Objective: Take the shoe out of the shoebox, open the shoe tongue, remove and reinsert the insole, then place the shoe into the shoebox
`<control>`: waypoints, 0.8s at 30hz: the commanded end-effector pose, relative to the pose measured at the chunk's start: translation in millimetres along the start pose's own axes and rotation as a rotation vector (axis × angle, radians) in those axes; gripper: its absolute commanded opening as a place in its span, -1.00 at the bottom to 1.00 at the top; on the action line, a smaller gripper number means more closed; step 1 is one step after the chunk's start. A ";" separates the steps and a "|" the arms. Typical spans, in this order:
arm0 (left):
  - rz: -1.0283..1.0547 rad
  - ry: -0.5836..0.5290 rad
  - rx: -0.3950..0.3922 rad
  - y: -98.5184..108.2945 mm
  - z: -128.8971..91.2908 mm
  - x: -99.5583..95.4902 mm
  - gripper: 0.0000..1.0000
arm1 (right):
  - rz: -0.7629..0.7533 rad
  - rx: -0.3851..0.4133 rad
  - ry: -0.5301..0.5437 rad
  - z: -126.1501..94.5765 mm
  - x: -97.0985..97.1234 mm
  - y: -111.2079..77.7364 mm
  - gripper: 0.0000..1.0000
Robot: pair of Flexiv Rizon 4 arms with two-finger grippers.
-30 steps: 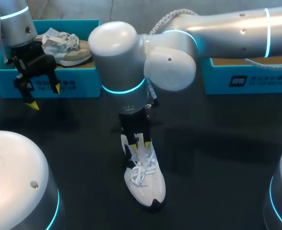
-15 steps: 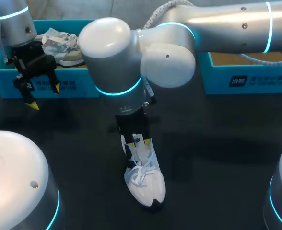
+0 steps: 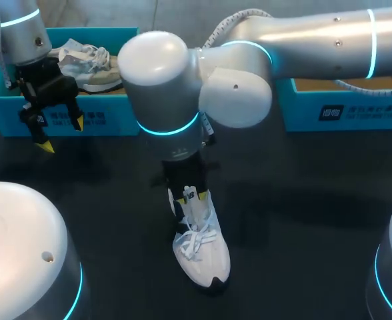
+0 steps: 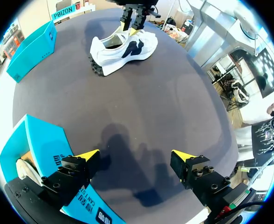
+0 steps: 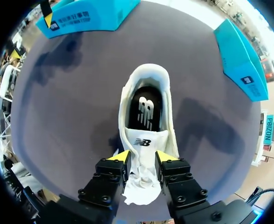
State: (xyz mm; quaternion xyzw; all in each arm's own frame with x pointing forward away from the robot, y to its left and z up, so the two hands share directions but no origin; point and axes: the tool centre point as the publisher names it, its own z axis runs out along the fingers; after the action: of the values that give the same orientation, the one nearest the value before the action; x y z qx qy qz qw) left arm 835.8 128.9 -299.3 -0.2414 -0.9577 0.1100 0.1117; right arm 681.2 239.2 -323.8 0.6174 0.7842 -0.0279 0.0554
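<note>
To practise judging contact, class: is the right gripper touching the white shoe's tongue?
Touching. Right wrist view: the right gripper pinches the tongue from both sides.

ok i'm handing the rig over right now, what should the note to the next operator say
Right gripper: shut on the tongue of the white shoe, which stands mid-table, out of any box.
Left gripper: open, empty, in front of the left shoebox, which holds a second shoe.
Done: shoe out. The insole is inside it.
To do: open tongue, remove and reinsert insole, box the shoe.
</note>
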 end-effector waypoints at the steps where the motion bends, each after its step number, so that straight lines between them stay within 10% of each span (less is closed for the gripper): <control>1: 0.000 0.001 -0.002 -0.2 -0.4 0.6 1.00 | -0.036 -0.032 0.015 -16.4 -9.6 -4.7 -0.29; 15: 0.000 0.001 -0.002 -0.2 -0.4 0.6 1.00 | -0.460 -0.096 0.081 -35.3 -14.7 -6.5 -0.14; 18: 0.000 0.001 -0.002 -0.2 -0.4 0.6 1.00 | -0.586 -0.114 0.086 -38.2 -15.3 -5.9 0.18; 20: 0.000 0.001 -0.002 -0.2 -0.4 0.6 1.00 | -0.654 -0.140 0.087 -42.5 -18.3 -5.6 1.00; 24: 0.000 0.001 -0.002 -0.2 -0.4 0.6 1.00 | -0.843 -0.176 0.099 -53.0 -22.5 -6.1 1.00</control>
State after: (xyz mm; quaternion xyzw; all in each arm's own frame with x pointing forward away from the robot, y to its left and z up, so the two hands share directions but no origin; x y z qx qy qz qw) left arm 835.8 128.9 -299.4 -0.2415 -0.9577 0.1100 0.1117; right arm 679.1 232.1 -276.6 0.3351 0.9402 0.0295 0.0541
